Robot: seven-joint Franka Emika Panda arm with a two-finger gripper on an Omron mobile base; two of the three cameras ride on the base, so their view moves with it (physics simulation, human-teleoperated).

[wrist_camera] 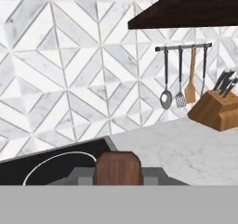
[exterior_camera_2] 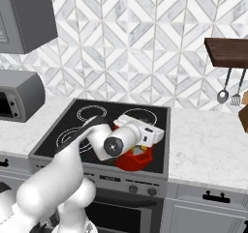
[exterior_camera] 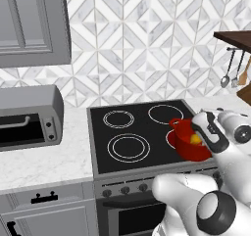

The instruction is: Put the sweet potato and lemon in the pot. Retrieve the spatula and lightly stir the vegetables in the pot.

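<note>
The bright red round pot [exterior_camera: 188, 144] stands on the front right burner of the black glass stove top [exterior_camera: 142, 132], near its front right corner. The small bright yellow lemon [exterior_camera: 195, 139] lies inside the pot, partly hidden by the white arm. The sweet potato cannot be made out in the pot.

In the hand view, the two-finger gripper [wrist_camera: 118, 179] is closed on the rounded end of a dark red-brown handle [wrist_camera: 118, 168], which sticks up between its fingers; the blade is hidden, so whether this is the spatula cannot be confirmed.

In that view, a metal rail [wrist_camera: 183, 46] under a dark wooden shelf [wrist_camera: 186, 7] carries a long-handled metal spoon [wrist_camera: 166, 97], a slotted metal turner [wrist_camera: 180, 98] and an all-wooden utensil [wrist_camera: 190, 90]. A wooden knife block [wrist_camera: 214, 110] sits on the white marble worktop [wrist_camera: 186, 148] at its back edge.
</note>
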